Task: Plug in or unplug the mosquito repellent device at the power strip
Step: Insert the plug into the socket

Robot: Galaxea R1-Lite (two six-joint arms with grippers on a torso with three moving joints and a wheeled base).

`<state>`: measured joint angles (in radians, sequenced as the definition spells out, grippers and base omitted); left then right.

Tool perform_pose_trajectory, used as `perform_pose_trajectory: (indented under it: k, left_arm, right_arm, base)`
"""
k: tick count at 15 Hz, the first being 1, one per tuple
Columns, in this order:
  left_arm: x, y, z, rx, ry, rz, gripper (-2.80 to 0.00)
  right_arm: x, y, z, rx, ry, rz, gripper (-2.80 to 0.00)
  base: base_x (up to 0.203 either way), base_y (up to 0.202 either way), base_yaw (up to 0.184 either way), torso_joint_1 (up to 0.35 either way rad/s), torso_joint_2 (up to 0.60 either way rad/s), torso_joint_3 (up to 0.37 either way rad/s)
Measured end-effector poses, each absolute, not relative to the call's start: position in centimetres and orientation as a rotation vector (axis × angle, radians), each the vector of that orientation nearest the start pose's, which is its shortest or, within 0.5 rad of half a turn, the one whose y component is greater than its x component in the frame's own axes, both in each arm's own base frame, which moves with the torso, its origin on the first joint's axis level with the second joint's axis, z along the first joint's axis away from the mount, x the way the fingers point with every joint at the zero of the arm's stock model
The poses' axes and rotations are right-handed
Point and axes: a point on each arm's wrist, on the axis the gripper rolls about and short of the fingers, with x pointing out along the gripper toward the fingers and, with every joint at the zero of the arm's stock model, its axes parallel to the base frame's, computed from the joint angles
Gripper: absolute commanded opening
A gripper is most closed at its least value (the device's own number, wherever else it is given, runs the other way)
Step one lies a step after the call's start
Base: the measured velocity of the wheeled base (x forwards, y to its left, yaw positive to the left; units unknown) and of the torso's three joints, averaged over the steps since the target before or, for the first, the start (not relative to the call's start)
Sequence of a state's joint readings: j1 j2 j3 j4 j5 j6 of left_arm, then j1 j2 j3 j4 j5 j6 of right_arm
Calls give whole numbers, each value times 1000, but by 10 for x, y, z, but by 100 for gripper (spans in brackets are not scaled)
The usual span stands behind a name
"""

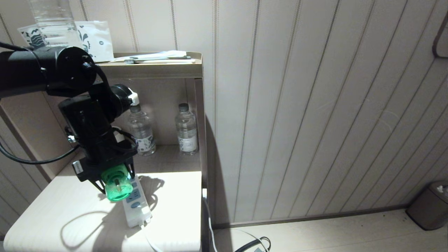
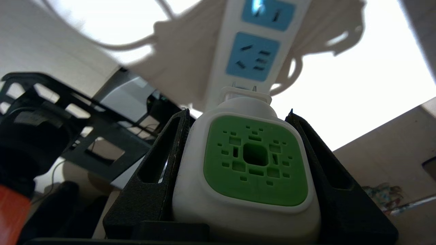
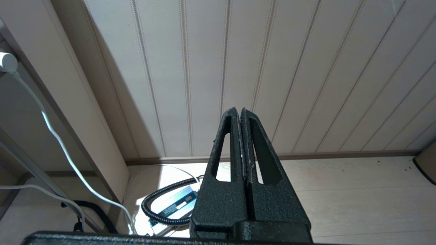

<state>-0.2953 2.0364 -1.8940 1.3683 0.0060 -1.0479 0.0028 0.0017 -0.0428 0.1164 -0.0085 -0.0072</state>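
Your left gripper (image 1: pixel 115 180) is clamped on the mosquito repellent device (image 1: pixel 118 184), one black finger (image 2: pixel 160 163) pressed on each side of its white head, and it hangs right at the far end of the power strip (image 1: pixel 137 206), which lies on the pale tabletop (image 1: pixel 45 210) near the right edge. In the left wrist view the plug prongs sit just at the strip, with two pale blue socket panels showing beyond them; whether the prongs are seated, partly out or only touching I cannot tell from here. Your right gripper (image 3: pixel 242 136) is parked low off to the right, fingers pressed together with nothing in them, pointing at the panelled wall and floor. Watch the strip: it lies loose (only its own weight and its cord (image 1: pixel 148 238) hold it), so a pull straight up could lift or drag the whole strip with the plug, and a push could skid it toward the table edge. Any tilt of the wrist could bind or bend the prongs, and the smooth white head could slip between the fingers if the socket grips hard. The count: one repellent device, one power strip, two clear water bottles (image 1: pixel 141 131) standing on the shelf behind, a third clear bottle (image 1: pixel 54 21) on top of the cabinet, and one small bin (image 1: pixel 428 206) on the floor at far right.
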Motion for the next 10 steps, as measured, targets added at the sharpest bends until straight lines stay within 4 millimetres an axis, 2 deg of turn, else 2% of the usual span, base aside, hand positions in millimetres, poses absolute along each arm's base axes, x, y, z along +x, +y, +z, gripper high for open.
perform_pose_trajectory:
  k: [4,10]
  left_arm:
    - [332,-95,198,-632,1406,544,-280]
    - [343,-80,187,-644,1416,582,-280]
  right_arm:
    - [-26,0,75,-8,76,-5,-280]
    - [-26,0,75,-8,76,-5,-280]
  base:
    - [0,0,0,0,0,0]
    - [0,0,0,0,0,0]
